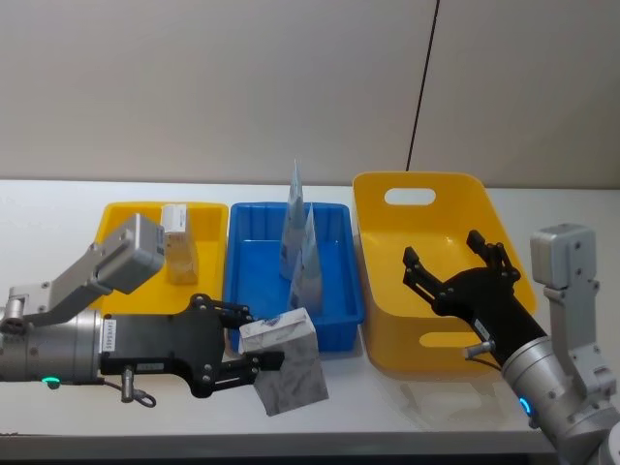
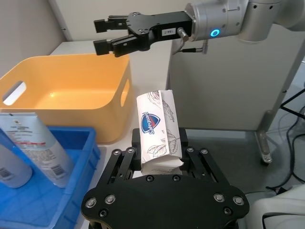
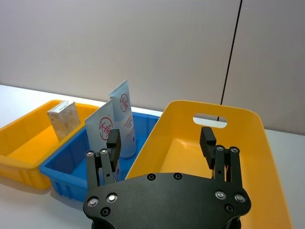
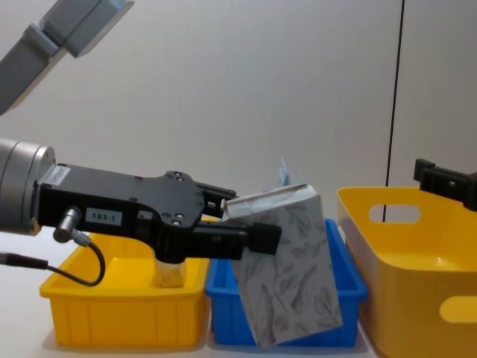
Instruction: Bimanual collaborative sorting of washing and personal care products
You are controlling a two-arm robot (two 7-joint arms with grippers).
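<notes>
My left gripper (image 1: 254, 344) is shut on a white box with grey leaf print, held tilted in front of the blue bin's near wall. The left wrist view shows the box (image 2: 157, 129) clamped between the fingers (image 2: 121, 160), and the chest view shows the box (image 4: 287, 280) hanging at a slant. Two pale-blue-and-white tubes (image 1: 300, 247) stand upright in the blue bin (image 1: 254, 295). A small beige carton (image 1: 178, 242) stands in the small yellow bin (image 1: 121, 218). My right gripper (image 1: 453, 260) hovers open and empty over the large yellow bin (image 1: 387, 291).
The three bins stand side by side on a white table (image 1: 58, 199): small yellow at left, blue in the middle, large yellow at right. The large yellow bin (image 3: 248, 157) is empty inside. A grey wall with a black cable (image 1: 421, 87) rises behind.
</notes>
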